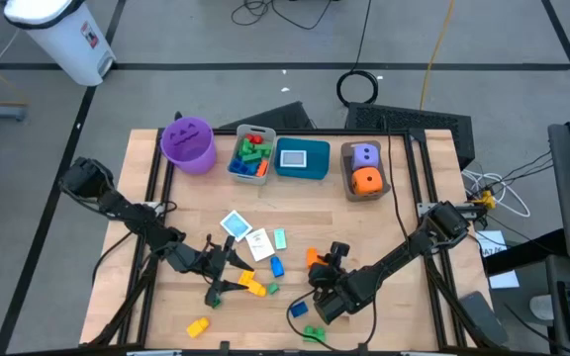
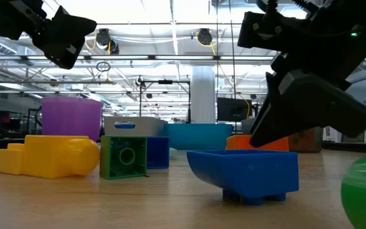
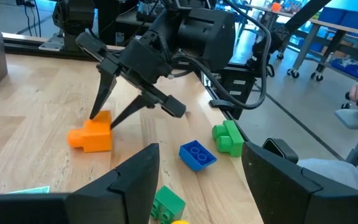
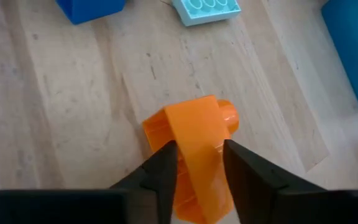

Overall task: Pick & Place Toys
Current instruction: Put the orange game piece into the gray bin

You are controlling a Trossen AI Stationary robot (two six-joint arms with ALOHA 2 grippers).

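The right tool is closing around the orange brick on the wooden desk, fingers still part open. Just left of that brick, the left tool hovers with fingers spread, empty. Beyond the orange brick stand the teal bin and purple bucket.

Bright even overhead light, blurred foreground.
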